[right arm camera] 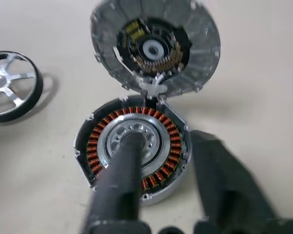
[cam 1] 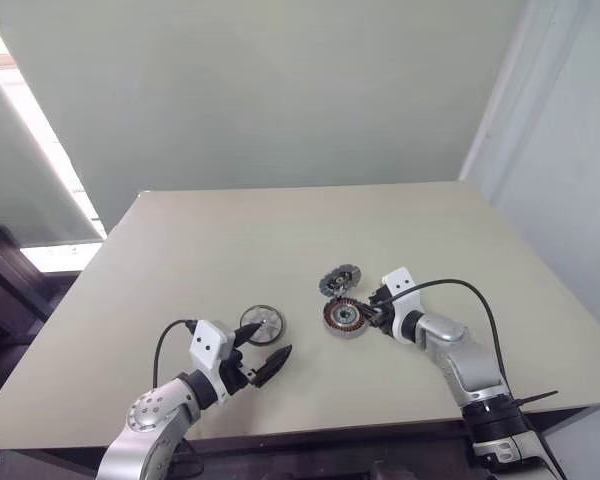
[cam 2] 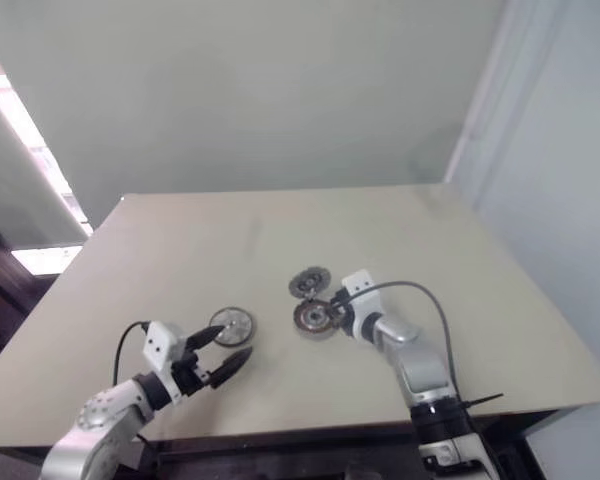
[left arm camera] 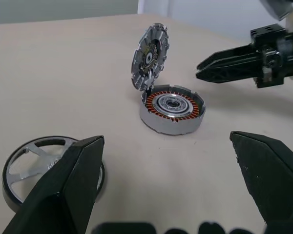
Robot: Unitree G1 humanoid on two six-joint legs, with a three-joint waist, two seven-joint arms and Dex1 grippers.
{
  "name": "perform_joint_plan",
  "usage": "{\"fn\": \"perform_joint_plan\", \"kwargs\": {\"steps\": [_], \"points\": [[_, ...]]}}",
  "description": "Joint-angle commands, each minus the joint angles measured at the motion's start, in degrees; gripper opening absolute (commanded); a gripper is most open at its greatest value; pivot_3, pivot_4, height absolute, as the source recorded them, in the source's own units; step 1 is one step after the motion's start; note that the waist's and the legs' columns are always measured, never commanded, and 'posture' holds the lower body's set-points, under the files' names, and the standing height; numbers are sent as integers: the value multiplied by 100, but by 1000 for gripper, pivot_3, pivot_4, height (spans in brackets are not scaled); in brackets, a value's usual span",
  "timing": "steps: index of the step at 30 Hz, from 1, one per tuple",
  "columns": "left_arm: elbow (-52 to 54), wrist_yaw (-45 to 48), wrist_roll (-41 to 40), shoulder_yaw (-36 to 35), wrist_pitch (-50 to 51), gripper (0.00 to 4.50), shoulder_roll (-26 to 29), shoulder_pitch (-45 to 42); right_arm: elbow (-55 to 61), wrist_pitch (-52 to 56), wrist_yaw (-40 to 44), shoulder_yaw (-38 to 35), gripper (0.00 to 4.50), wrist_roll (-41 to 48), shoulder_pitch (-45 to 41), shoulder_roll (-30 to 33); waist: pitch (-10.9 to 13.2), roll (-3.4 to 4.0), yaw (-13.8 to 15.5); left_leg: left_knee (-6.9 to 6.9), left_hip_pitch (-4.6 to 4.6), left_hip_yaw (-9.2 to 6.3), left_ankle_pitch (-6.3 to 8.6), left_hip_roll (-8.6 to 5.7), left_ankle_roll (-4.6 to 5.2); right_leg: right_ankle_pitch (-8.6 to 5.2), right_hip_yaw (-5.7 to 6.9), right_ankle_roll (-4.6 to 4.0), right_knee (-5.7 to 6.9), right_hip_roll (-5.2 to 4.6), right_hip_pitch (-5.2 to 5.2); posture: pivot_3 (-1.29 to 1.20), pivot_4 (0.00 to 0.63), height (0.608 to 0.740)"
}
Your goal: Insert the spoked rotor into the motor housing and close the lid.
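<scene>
Pale walls rise behind a beige desk (cam 1: 280,230) that carries the motor parts. On the right, the right gripper (cam 1: 377,310) has its black fingers (left arm camera: 224,66) only a little apart and holding nothing; in the right wrist view one finger lies across the top of the motor housing (cam 1: 344,318), the other just beside its rim, and whether either touches it I cannot tell. That housing sits flat on the desk, silver-rimmed, with a ring of copper windings around a silvery centre. At its far edge the lid (cam 1: 336,280) stands tilted up and open, apparently joined to the rim there, its inner face with small brass-coloured parts turned toward the robot. On the left, the left gripper (cam 1: 262,355) has its fingers (left arm camera: 63,190) spread wide apart and empty, pointing across the desk toward the housing. Just beyond the left fingertips lies the spoked rotor (cam 1: 261,325), flat on the desk, dark-rimmed with silvery spokes, well apart from the housing and to its left.
</scene>
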State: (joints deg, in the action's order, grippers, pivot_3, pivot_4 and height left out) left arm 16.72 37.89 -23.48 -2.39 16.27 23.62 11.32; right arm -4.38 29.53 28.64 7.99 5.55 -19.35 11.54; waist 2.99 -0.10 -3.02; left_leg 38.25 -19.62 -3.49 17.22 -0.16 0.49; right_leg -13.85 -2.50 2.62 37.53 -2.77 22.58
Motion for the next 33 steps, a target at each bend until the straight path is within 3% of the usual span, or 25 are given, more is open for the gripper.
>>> {"fn": "perform_joint_plan", "kwargs": {"steps": [1, 5, 10, 19, 33], "points": [[190, 25, -87, -164, -110, 4500, 44, -57, 335, -310, 240, 131, 3089, -14, 14, 188, 0, 0, 1, 0, 0, 1, 0, 0, 0, 0, 0, 0, 0, 0, 0, 0, 0, 740], [186, 82, -84, -223, -101, 4500, 103, -33, 388, -517, 444, 314, 4470, -146, 18, 483, 0, -1, 21, 1, 0, 2, 0, -2, 0, 0, 0, 0, -4, -1, -3, 0, 0, 740], [165, 115, -80, -250, -106, 4500, 145, -18, 400, -618, 717, 517, 4470, -295, -26, 832, 0, -1, 21, 1, 0, 2, 0, -1, 0, -2, 1, -3, -4, -1, -2, 0, 0, 740], [178, 243, 2, -124, 6, 4500, 347, -1, 276, -1935, 1828, 1846, 4470, -1482, -417, 1860, 2, -4, 17, 1, 0, 4, 0, 1, 0, -3, 2, -4, -6, 0, -3, 0, 0, 740], [216, 190, 28, -11, 11, 4500, 272, -120, -1301, -2746, 2033, 2606, 4470, -2485, -1387, 1405, 1, -11, 30, 4, 0, -5, 0, -3, -1, 10, 7, -14, -8, -4, -6, 0, 0, 740]]}}
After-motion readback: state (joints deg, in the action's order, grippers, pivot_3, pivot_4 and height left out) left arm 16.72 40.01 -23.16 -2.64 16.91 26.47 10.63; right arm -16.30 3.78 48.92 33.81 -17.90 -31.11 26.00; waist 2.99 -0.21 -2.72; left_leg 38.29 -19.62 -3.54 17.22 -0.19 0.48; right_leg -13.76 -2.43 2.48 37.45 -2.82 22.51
